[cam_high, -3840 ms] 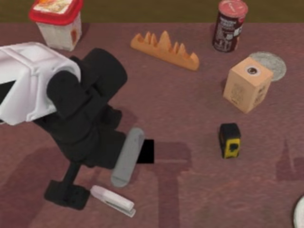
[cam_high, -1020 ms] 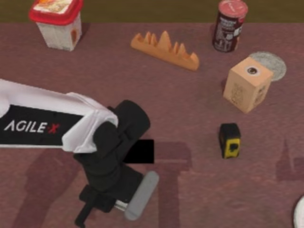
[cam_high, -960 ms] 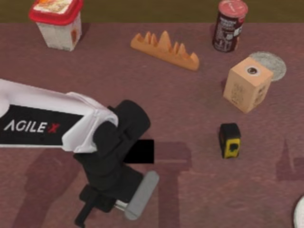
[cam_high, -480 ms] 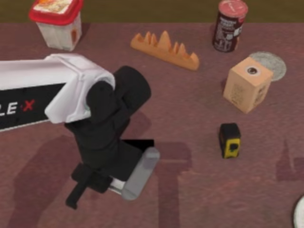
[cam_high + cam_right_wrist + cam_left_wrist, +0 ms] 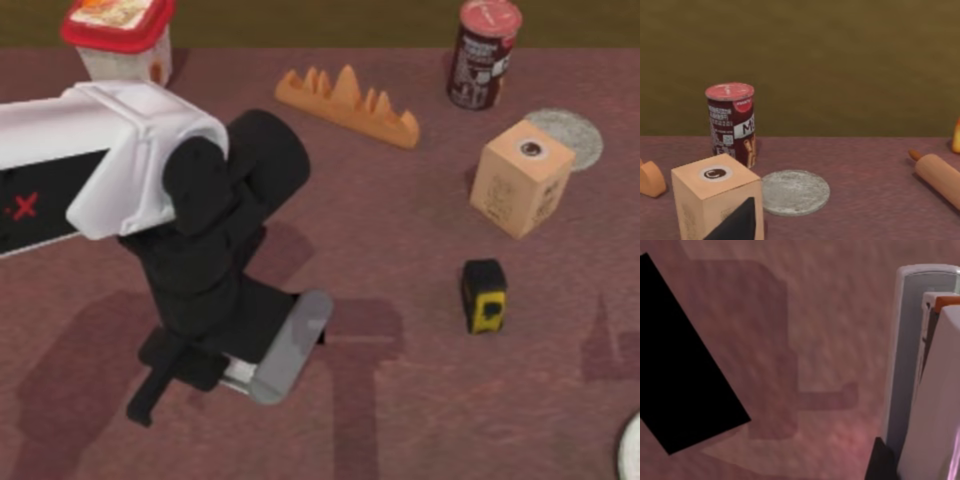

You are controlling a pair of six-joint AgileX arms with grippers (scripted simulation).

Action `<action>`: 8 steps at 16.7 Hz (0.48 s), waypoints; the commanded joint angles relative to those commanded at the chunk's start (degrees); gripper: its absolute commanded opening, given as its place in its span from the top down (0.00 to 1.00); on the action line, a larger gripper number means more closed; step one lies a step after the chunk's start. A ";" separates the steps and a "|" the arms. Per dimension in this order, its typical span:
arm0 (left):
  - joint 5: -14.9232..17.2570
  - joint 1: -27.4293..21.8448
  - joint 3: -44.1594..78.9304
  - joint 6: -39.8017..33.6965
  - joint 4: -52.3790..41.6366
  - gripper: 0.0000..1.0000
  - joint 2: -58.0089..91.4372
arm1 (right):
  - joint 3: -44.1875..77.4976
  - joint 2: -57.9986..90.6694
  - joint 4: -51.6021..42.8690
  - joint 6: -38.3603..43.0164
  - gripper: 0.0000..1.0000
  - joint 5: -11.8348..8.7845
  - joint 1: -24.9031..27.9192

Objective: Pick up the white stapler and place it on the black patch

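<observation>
My left gripper (image 5: 228, 376) hangs over the table's front left, shut on the white stapler (image 5: 238, 372). Only a sliver of it shows between the grey finger (image 5: 290, 345) and the black finger (image 5: 152, 395). In the left wrist view the white stapler (image 5: 940, 405) stands close at one side, off the table. The black patch (image 5: 680, 370) lies flat on the table beyond it. From above, the gripper covers the black patch (image 5: 320, 337) except for a small corner. Of my right arm, only a white edge (image 5: 632, 450) shows at the front right corner.
A black-and-yellow tape measure (image 5: 483, 295) lies right of the patch. Further back stand a tan box (image 5: 520, 180), a grey disc (image 5: 572, 135), a dark red can (image 5: 485, 50), an orange rack (image 5: 345, 100) and a red-lidded tub (image 5: 120, 40). A rolling pin (image 5: 937, 177) lies near the right arm.
My left gripper closed on the stapler at the front edge, lifted it, and has moved back with it until it now covers the black patch almost entirely.
</observation>
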 joint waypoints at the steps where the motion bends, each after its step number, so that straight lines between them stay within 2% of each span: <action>1: -0.01 0.19 0.74 -0.43 -0.31 1.00 0.60 | 0.00 0.00 0.00 0.00 0.00 0.00 0.00; 4: -0.03 1.65 6.63 -3.66 -2.48 1.00 4.74 | 0.00 0.00 0.00 0.00 0.00 0.00 0.00; 8: -0.02 4.43 20.61 -10.28 -7.09 1.00 13.25 | 0.00 0.00 0.00 0.00 0.00 0.00 0.00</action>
